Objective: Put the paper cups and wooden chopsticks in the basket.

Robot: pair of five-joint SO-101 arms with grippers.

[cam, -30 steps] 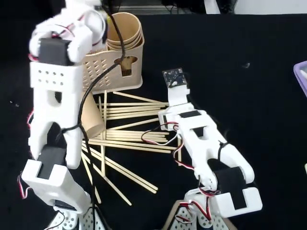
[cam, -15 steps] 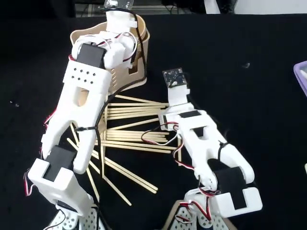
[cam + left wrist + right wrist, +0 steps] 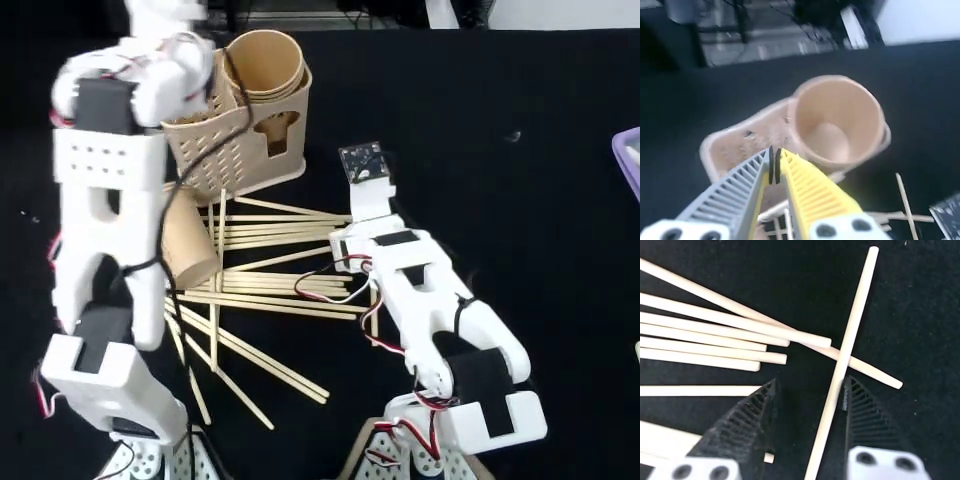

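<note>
Straddling a chopstick (image 3: 855, 315), right gripper (image 3: 810, 382) spread wide

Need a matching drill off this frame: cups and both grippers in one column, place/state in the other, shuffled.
Things:
1. stacked paper cups
2. lone paper cup
3. left gripper
4. right gripper

Place or state:
A. open, over the chopsticks
B. on its side on the table
C. upright in the basket
D. shut, near the basket

Pairs: 1-C, 2-B, 3-D, 4-A
</note>
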